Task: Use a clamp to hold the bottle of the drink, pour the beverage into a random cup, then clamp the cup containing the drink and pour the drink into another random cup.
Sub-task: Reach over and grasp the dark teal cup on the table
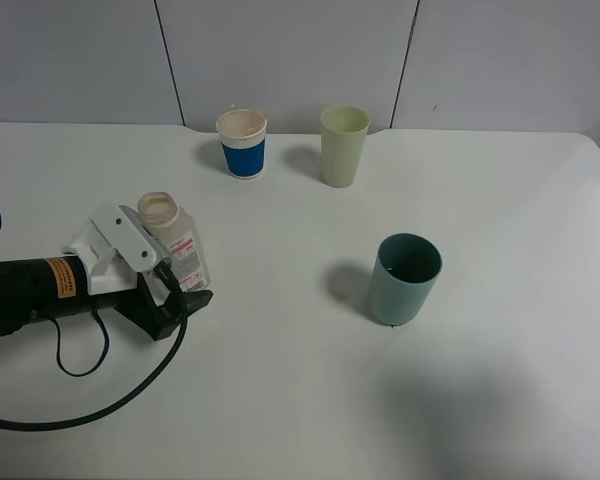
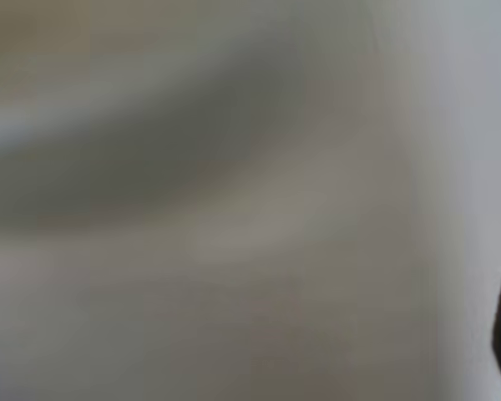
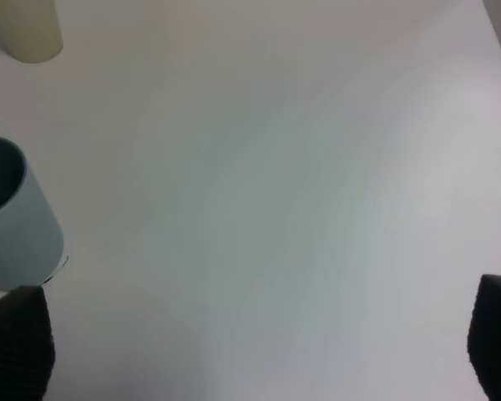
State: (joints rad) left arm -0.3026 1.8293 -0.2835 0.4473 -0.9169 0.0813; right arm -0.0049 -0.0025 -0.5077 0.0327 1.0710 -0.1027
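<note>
1. Okay, nearest first: my right gripper (image 3: 255, 347) is out of the high view. Its wrist camera shows both fingertips spread wide with only bare table (image 3: 301, 167) between them, and the teal cup (image 3: 12, 221) just off to one side.
2. Near left: the left gripper (image 1: 175, 292) is down at the bottle (image 1: 177, 243). One black finger sits against its near side and the other is hidden behind it. The left wrist view is pure blur, something right up on the lens, so I cannot tell whether the jaws are pinching the bottle or merely flanking it.
3. The bottle stands capless, mouth open. My worry is a loose or off-centre hold: it could slip or tip on the lift and spill across the table.
4. Middle right: the teal cup is upright and well apart from the bottle. It's a possible target. Carrying an open mouth that far invites sloshing, and a pour from too high could miss the rim.
5. Far: the blue-and-white paper cup (image 1: 242, 143) and the pale green cup (image 1: 343, 145) stand near each other. The paper one looks light, so a nudge from the arm might topple it.
</note>
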